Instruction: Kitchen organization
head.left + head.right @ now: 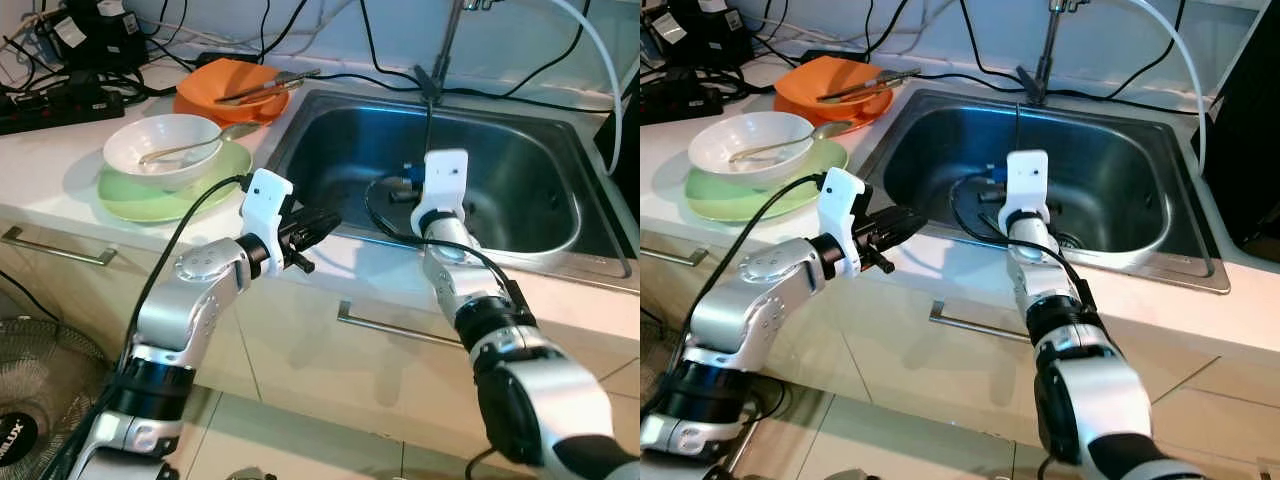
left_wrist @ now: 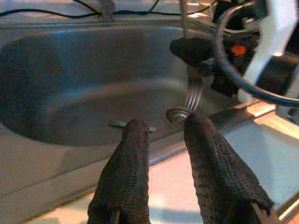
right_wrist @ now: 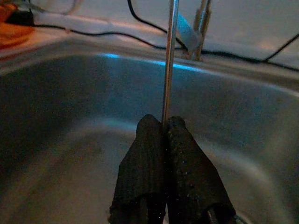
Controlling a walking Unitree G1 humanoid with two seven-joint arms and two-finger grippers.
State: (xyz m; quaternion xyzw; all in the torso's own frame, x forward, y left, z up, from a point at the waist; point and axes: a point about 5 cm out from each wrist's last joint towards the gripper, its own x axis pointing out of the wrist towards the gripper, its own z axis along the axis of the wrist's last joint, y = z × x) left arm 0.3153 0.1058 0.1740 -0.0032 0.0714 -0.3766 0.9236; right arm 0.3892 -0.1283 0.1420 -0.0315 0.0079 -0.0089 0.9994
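Stainless sink (image 1: 520, 235) lies before us, its basin roomy. Our right tool (image 3: 166, 123) hangs over it, pinched on a fork (image 2: 192, 93). Our left tool (image 2: 161, 135), fingers parted and empty, hovers at the worktop (image 1: 380, 262) edge beside it.

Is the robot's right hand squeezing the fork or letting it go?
Squeezing. The right gripper is shut on the fork, whose handle rises from between the closed fingers, over the sink.
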